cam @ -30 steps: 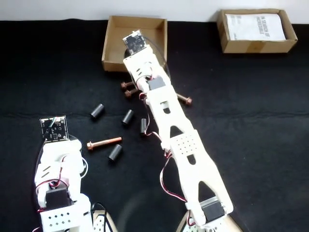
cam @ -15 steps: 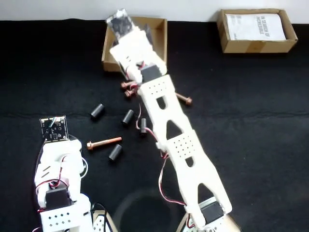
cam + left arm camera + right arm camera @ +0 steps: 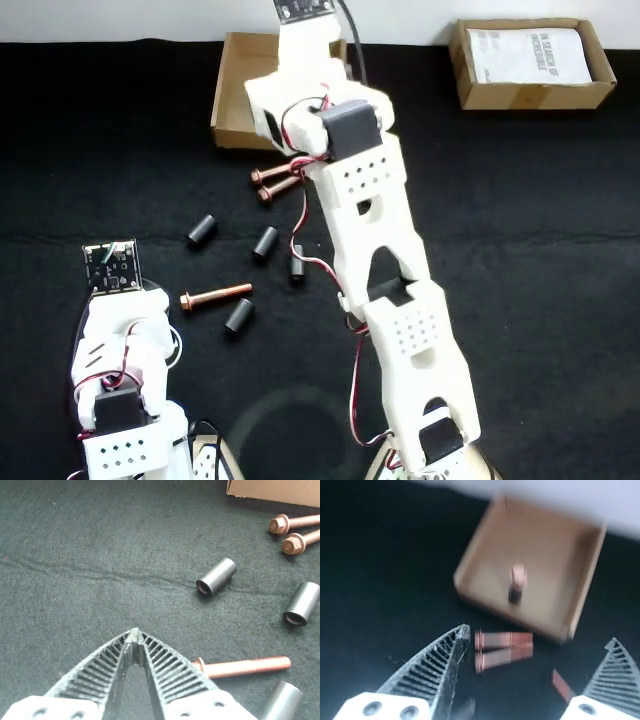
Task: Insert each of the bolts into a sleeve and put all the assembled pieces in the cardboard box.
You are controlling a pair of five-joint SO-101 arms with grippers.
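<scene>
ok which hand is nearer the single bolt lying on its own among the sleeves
Left. The left hand sits shut just beside that bolt; the right hand is open far off, near the cardboard box.

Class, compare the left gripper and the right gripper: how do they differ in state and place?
The left gripper is shut; the right gripper is wide open. The left gripper sits by a loose bolt; the right gripper faces the cardboard box. Both hold nothing.

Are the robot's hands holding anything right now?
No, nothing. The left gripper is shut with nothing in it, and the right gripper is open and empty.
</scene>
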